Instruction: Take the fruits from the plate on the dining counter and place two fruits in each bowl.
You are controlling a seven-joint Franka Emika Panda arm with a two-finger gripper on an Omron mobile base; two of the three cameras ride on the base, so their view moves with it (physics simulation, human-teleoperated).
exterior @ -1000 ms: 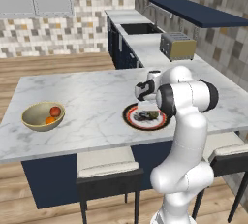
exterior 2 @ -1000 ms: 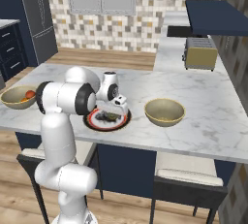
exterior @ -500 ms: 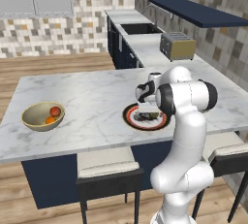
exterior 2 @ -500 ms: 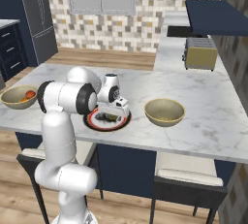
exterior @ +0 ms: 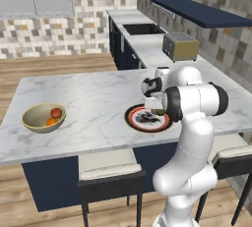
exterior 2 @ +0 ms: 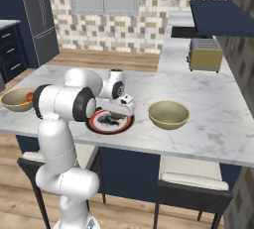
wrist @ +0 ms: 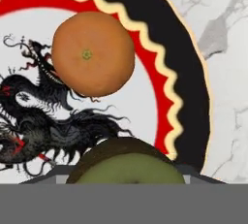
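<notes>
An orange fruit sits on the plate (wrist: 191,72), and a green fruit (wrist: 126,167) is held above it. The end effector (exterior: 155,107) is squeezed tight on the green fruit.

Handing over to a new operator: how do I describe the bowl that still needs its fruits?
On the marble dining counter, find the patterned plate under the gripper. The tan bowl just beyond it, toward the toaster side, is the one. Unlike the other bowl, it has no fruit inside.

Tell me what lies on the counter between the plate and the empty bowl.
Nothing: bare marble separates the plate from the empty bowl, seen in the right base view.
</notes>
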